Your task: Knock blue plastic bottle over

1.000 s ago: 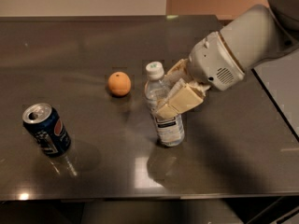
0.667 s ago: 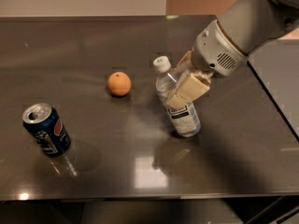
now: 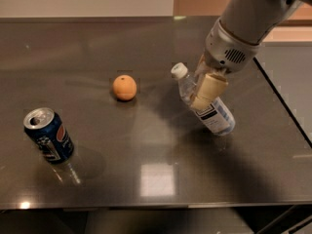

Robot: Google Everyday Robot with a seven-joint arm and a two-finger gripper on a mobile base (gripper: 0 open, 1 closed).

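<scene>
The blue plastic bottle (image 3: 217,116) leans steeply, cap up and to the left, base on the dark table (image 3: 146,150) right of centre; the gripper (image 3: 205,89) lies against its middle, and I cannot tell whether it clasps or merely presses; an orange (image 3: 125,87) sits well left, a soda can (image 3: 48,135) front-left

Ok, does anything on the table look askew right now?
Yes: the blue plastic bottle is tilted steeply, cap toward the orange, with the gripper against its middle. The soda can stands upright.
</scene>
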